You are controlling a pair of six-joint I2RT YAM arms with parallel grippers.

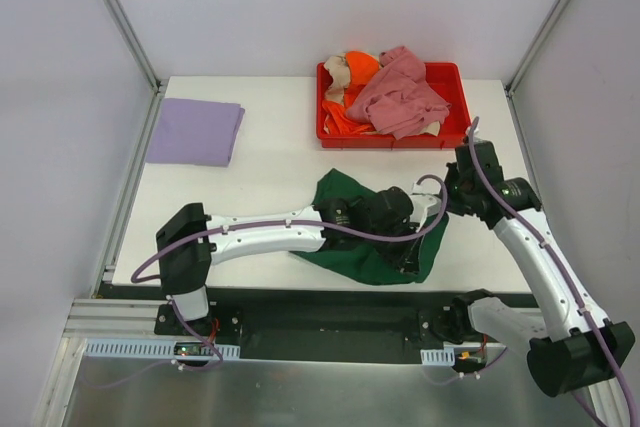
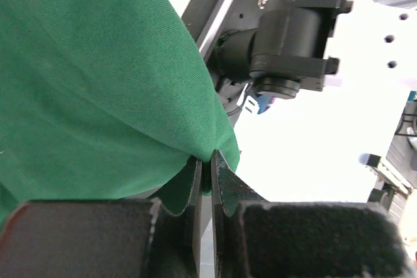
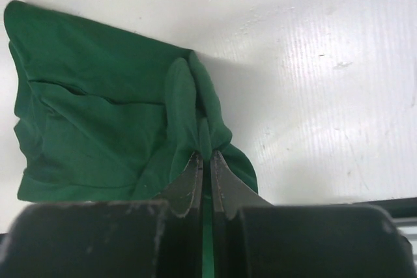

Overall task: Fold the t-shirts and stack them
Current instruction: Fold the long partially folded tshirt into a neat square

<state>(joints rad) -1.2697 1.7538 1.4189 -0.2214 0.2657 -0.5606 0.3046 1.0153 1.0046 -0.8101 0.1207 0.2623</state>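
White table (image 1: 270, 167), green shirt (image 1: 342, 194) near front edge

I see bare table (image 1: 270, 162) in the middle, between the lavender shirt (image 1: 195, 132) at the back left and the red tray (image 1: 420, 139) at the back right. A gripper could pass there. The tray is piled high with shirts (image 1: 400, 97). My left arm (image 1: 265, 232) lies across the near side and blocks it. My right arm (image 1: 535, 247) stands by the right edge. The green shirt (image 1: 345, 197) is bunched between them, so room there is tight.
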